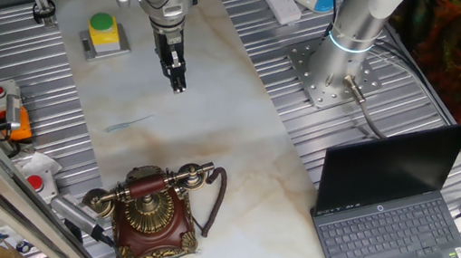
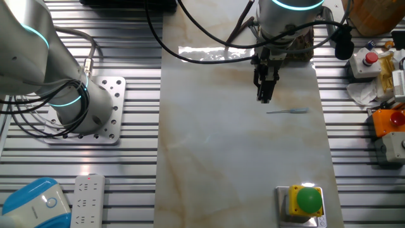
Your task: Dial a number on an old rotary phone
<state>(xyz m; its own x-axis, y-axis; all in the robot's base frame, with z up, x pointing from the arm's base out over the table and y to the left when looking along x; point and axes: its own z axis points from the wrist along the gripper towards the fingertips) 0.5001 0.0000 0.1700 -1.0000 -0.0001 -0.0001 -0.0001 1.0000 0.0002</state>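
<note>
Near one edge of the pale marble-patterned desk (image 1: pixel 238 139) sits the old rotary phone (image 1: pixel 149 213), reddish-brown with brass trim, its handset resting across the top and its dial untouched. The tool (image 1: pixel 179 86) hangs well apart from it over the desk's middle, fingers apart, holding nothing. Judging by this, dialling has not begun; the whole approach remains.

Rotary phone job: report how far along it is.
Done: nothing visible; the brass-ended handset rests across the dark reddish-brown, brass-trimmed antique rotary phone. In hand: the two-finger gripper hangs over the marble slab, well short of the phone, holding nothing; its jaws are open. Left: reach the brass dial and dial.
</note>
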